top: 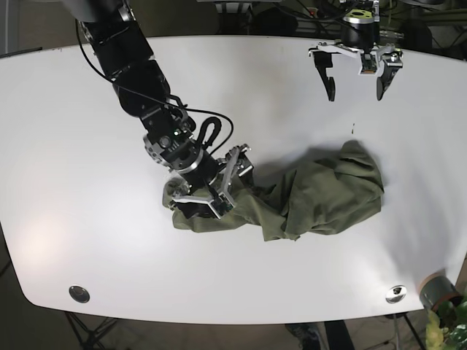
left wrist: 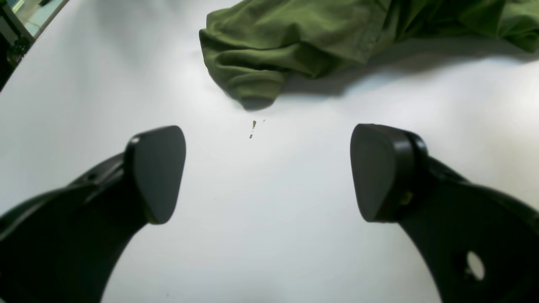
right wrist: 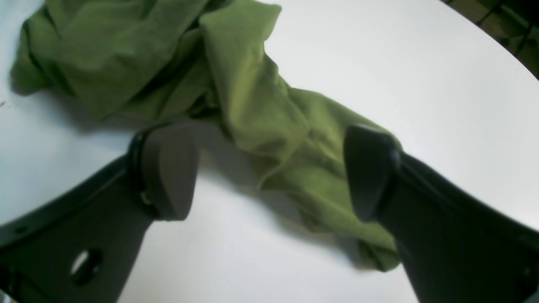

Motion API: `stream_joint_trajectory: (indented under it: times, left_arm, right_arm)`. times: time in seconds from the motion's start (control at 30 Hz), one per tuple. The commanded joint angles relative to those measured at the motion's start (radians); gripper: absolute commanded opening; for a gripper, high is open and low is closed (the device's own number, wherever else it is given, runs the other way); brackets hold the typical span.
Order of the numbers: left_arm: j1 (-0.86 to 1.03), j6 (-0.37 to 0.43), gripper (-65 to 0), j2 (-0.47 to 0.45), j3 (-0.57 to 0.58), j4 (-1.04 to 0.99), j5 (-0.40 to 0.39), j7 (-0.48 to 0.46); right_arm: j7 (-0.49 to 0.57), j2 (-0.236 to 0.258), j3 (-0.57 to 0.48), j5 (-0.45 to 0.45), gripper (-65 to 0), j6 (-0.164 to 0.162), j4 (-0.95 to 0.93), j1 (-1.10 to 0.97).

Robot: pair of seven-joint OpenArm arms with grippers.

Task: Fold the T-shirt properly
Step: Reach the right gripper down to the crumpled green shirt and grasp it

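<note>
Shirt (left wrist: 294, 46), olive green and crumpled, fills the upper part of the left wrist view, one rolled edge hanging nearest the camera over the white table (left wrist: 269, 210). The left gripper (left wrist: 268, 172) stands with its two dark pads wide apart and nothing between them; the cloth lies beyond the pads, not touching them. A few small specks (left wrist: 252, 128) mark the tabletop just below the rolled edge. In the right wrist view the shirt (right wrist: 236, 97) runs as a rumpled band from the upper left down to the lower right. The right gripper (right wrist: 269, 172) is spread wide over this band, one pad over bare table (right wrist: 421, 92) and the other in front of the cloth; whether either pad touches the fabric cannot be told. In the base view the shirt (top: 306, 193) lies bunched a little right of the table's middle, stretching from under the right gripper (top: 215, 186) toward the right edge of the heap. The right arm (top: 139, 73) reaches in from the upper left and its spread fingers sit over the shirt's left end. The left gripper (top: 357, 76) hangs parted near the far edge of the table (top: 73, 182), well apart from the cloth. A round metal fitting (top: 79, 294) sits near the front left corner, another (top: 395, 294) near the front right.
</note>
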Motion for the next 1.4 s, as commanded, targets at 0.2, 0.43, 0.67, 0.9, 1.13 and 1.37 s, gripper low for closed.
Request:
stream_joint_trajectory:
  times: [0.2, 0.43, 0.67, 0.9, 1.13, 1.37]
  left_arm:
    - [0.009, 0.007, -6.4, -0.004, -0.013, 0.017, 0.001, -0.025]
    - [0.009, 0.007, -6.4, -0.004, -0.013, 0.017, 0.003, -0.025]
    - [0.009, 0.007, -6.4, -0.004, -0.013, 0.016, 0.003, -0.025]
    - [0.009, 0.007, -6.4, -0.004, -0.013, 0.016, 0.004, -0.025]
    - [-0.002, 0.007, -6.4, -0.004, -0.013, 0.003, 0.004, -0.025]
    - [-0.008, 0.007, -6.4, -0.004, -0.014, -0.001, 0.004, -0.025]
  right_arm:
    - [0.031, -0.084, -0.003, 0.004, -14.0, 0.141, -0.096, 0.081]
    - [0.031, -0.107, -0.056, 0.001, -14.0, 0.163, -0.133, 0.133]
    - [0.031, -0.045, -0.053, 0.001, -14.0, 0.163, -0.131, 0.156]
    - [0.031, -0.013, 0.024, 0.009, -14.0, 0.171, -0.128, 0.153]
    - [0.031, -0.021, -0.079, 0.004, -14.0, 0.171, -0.127, 0.155]
    - [0.031, -0.096, -0.211, 0.001, -14.0, 0.171, -0.142, 0.176]
